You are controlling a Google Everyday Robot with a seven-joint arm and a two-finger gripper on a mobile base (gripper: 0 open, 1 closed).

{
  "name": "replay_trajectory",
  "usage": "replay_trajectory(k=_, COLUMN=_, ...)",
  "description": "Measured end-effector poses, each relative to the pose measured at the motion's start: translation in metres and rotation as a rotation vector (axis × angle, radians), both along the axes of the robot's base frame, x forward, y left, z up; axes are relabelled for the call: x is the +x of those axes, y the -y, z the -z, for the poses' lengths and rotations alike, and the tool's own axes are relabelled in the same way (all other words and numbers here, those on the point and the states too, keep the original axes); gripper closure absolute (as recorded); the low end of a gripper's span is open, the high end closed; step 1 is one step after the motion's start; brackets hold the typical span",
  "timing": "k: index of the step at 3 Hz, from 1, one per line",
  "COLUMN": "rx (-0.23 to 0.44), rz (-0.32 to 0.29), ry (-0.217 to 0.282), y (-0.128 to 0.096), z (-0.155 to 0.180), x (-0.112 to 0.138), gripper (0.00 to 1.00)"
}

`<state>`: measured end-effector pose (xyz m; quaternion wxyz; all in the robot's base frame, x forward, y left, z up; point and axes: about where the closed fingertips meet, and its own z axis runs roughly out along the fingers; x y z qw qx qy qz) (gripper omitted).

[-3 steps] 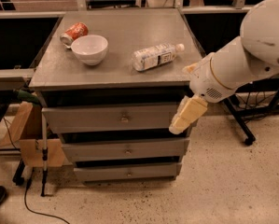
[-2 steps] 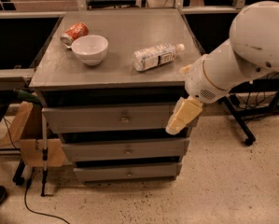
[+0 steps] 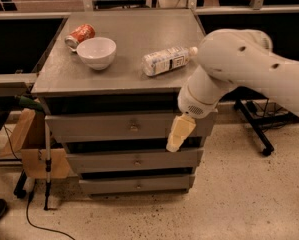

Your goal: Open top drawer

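The top drawer is the widest grey front under the counter top, with a small brass knob at its centre. It looks closed. My gripper hangs from the white arm in front of the drawer's right part, to the right of the knob and not touching it. Its cream fingers point down and to the left.
A mid-width drawer and the narrowest drawer sit below. On the counter top are a white bowl, a red can on its side and a lying plastic bottle. A cardboard box stands at left.
The arm and gripper have moved left along the drawer front, closer to the knob. The drawers and the things on top have not moved.
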<state>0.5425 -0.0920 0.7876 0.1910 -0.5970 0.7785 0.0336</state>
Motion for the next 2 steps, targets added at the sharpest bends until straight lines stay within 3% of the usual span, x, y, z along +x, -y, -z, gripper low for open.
replay_trajectory(k=1, rx=-0.055, rz=0.009, ry=-0.054, y=-0.024, z=0.035, x=0.020, gripper=0.00)
replay_trajectory(k=2, rx=-0.082, rz=0.018, ry=-0.070, y=-0.039, z=0.054, x=0.034, gripper=0.00)
